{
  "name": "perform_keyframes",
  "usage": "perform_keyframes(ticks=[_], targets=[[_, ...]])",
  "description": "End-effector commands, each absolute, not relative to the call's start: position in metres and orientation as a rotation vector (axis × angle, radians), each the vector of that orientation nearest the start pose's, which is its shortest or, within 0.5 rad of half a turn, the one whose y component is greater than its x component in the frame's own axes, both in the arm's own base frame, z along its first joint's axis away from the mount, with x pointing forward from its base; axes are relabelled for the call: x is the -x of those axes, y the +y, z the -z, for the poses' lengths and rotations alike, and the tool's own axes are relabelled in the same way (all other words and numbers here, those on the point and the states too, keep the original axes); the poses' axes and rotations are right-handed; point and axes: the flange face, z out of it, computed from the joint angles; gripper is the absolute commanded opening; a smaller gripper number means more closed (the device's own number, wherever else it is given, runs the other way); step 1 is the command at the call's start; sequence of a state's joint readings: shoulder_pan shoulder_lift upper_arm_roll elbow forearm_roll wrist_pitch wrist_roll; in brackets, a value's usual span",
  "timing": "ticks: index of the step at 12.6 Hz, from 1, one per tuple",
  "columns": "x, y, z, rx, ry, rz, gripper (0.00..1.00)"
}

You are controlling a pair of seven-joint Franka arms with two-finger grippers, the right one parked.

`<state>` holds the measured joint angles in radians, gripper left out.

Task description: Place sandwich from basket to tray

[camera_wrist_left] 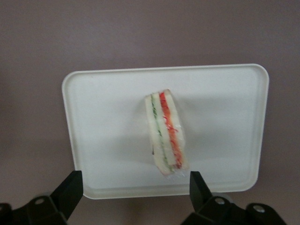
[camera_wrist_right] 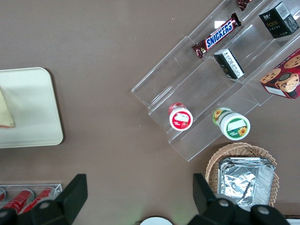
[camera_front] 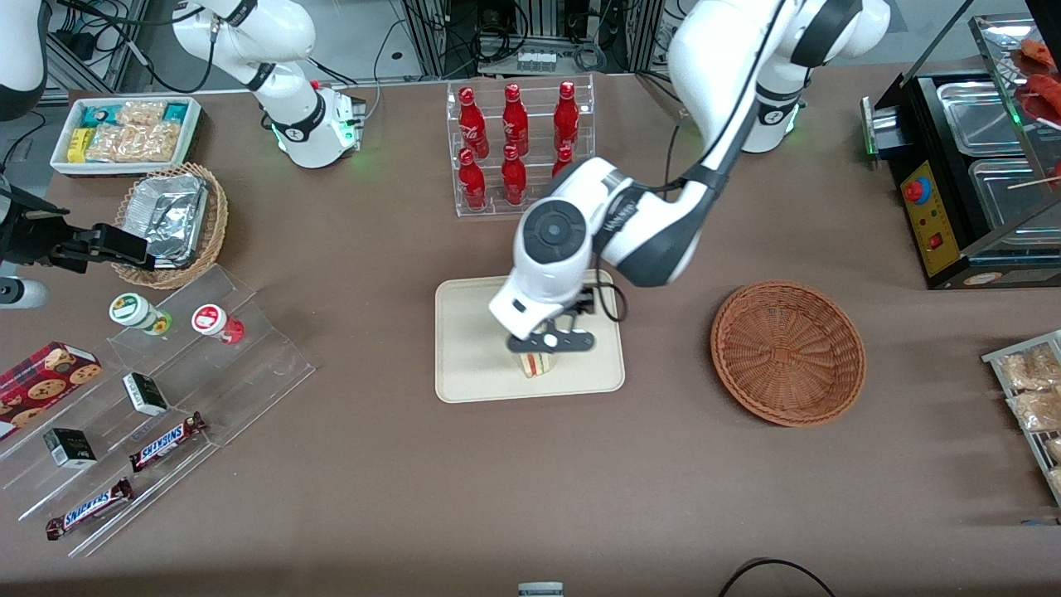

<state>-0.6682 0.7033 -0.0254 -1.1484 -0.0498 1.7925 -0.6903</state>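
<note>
The sandwich point(camera_front: 537, 363) point(camera_wrist_left: 166, 136) point(camera_wrist_right: 5, 115), a white wedge with red and green filling, rests on the cream tray point(camera_front: 464, 332) point(camera_wrist_left: 103, 117) point(camera_wrist_right: 28, 108), in the middle of it. My left gripper point(camera_front: 551, 342) point(camera_wrist_left: 135, 180) hangs just above the sandwich. It is open, its black fingers point(camera_wrist_left: 72, 185) are spread wide, and nothing is between them. The sandwich lies clear of both fingers. The reddish-brown basket point(camera_front: 787, 352) stands beside the tray toward the working arm's end of the table, with nothing in it.
A clear rack of red bottles point(camera_front: 518, 141) stands farther from the front camera than the tray. Toward the parked arm's end are acrylic steps with Snickers bars point(camera_front: 166, 444), a tan foil-lined basket point(camera_front: 170, 220) and a white snack bin point(camera_front: 124, 133). A black appliance point(camera_front: 953, 166) sits at the working arm's end.
</note>
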Motion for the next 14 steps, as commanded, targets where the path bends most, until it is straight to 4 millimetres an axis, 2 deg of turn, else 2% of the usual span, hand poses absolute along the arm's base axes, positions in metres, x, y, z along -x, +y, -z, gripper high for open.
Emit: perform_keyframes(ticks=[1, 4, 8, 10, 12, 14], targets=[[-0.581, -0.414, -0.406, 3.112, 0.091, -0.152, 1.0], [-0.59, -0.325, -0.444, 3.117, 0.274, -0.156, 1.0], [-0.582, -0.255, -0.465, 3.098, 0.486, -0.186, 1.0], [-0.589, -0.206, -0.48, 3.097, 0.51, -0.224, 1.0], [-0.593, -0.169, -0.495, 3.105, 0.503, -0.226, 1.0], [-0.591, -0.146, -0.512, 3.118, 0.445, -0.221, 1.0]])
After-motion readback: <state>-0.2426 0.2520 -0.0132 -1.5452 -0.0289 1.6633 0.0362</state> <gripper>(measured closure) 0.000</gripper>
